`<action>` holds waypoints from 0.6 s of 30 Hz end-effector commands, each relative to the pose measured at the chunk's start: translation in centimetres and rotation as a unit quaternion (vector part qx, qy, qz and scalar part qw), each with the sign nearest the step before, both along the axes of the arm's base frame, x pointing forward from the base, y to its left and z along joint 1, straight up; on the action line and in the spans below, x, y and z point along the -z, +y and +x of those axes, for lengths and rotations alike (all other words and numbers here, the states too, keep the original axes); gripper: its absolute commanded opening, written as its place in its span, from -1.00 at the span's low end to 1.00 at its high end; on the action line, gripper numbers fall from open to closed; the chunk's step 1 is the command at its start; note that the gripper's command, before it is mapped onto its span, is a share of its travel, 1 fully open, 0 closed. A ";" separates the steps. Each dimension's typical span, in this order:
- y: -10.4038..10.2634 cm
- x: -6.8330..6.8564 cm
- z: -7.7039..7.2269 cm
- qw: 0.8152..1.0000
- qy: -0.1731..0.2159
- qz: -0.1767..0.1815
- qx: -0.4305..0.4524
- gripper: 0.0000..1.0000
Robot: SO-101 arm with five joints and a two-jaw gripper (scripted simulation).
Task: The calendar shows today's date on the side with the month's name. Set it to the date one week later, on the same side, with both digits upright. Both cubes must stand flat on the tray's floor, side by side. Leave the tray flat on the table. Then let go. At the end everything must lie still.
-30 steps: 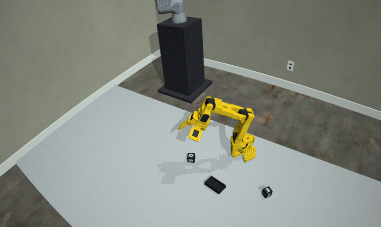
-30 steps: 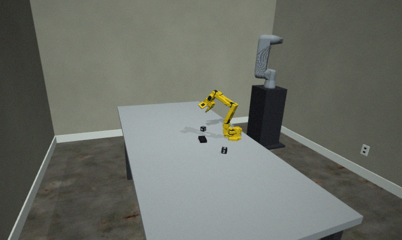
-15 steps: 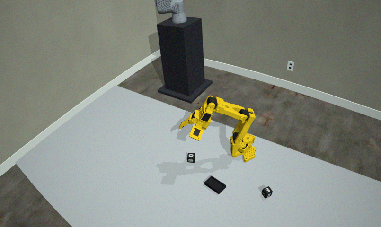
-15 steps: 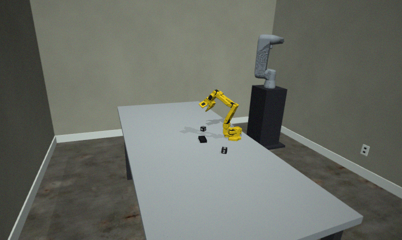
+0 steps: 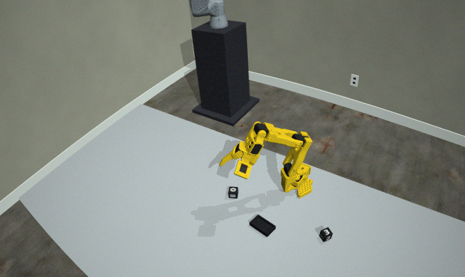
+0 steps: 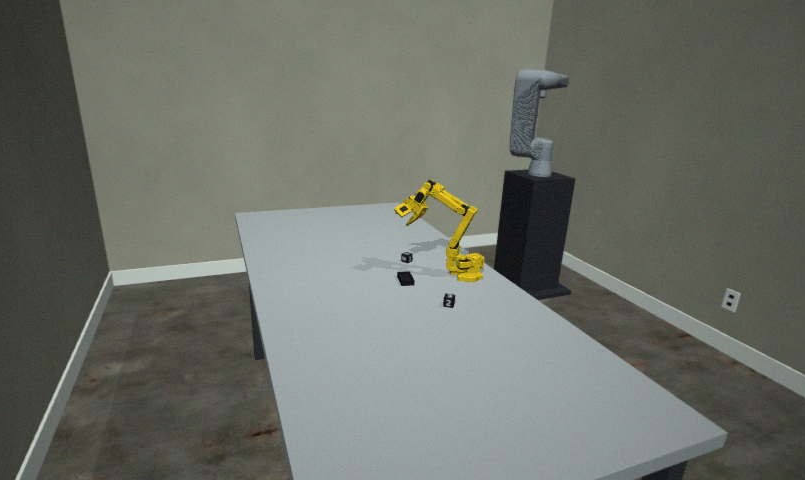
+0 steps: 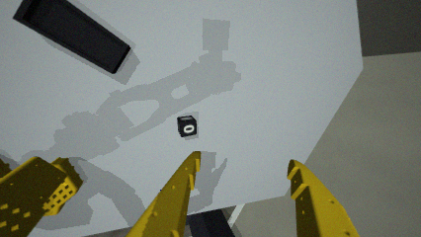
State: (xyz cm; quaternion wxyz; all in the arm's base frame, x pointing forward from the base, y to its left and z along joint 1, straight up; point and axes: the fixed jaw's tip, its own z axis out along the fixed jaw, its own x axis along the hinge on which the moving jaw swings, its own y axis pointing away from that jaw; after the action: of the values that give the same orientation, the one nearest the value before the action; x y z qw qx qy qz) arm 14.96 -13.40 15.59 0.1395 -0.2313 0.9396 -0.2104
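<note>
On the gray table, the nearest thing in the exterior view is a small black cube with a white 2 on its near side. In the top view this same cube shows a 3 on top. It sits by itself, well apart from the other things.

A little farther and to the left lies the flat black tray. It lies flat on the table and nothing is in it.

Farther still sits the second black cube. The wrist view shows a white 0 on this cube. It stands alone, near the tray but not touching it.

The yellow arm stands on the right side of the table. It reaches up and to the left. Its gripper hangs high in the air above the table, past the second cube. The two fingers are partly apart. Nothing is between them, and they touch nothing.
</note>
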 end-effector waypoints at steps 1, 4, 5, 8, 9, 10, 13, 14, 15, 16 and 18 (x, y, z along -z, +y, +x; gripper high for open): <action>1.8 -1.0 1.9 0.999 -0.034 0.003 -0.023 -0.30; 3.7 -1.0 3.3 0.998 -0.046 0.022 -0.043 -0.30; 4.5 -1.0 3.8 0.997 -0.050 0.030 -0.051 -0.30; 6.9 -1.0 5.0 0.994 -0.060 0.054 -0.074 -0.30; 6.9 -1.0 5.0 0.994 -0.060 0.054 -0.074 -0.30; 6.9 -1.0 5.0 0.994 -0.060 0.054 -0.074 -0.30; 9.8 -1.0 5.9 0.990 -0.068 0.080 -0.099 -0.30; 10.8 -1.0 6.2 0.988 -0.069 0.090 -0.107 -0.30; 11.8 -1.0 6.3 0.986 -0.071 0.100 -0.116 -0.30; 12.9 -1.0 6.5 0.984 -0.072 0.109 -0.124 -0.30; 15.0 -1.0 6.6 0.979 -0.072 0.129 -0.141 -0.30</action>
State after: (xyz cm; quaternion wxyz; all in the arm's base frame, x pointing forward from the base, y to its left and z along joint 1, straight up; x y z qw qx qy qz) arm 20.53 -1.72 15.62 0.2260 -0.3099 0.9175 -0.1056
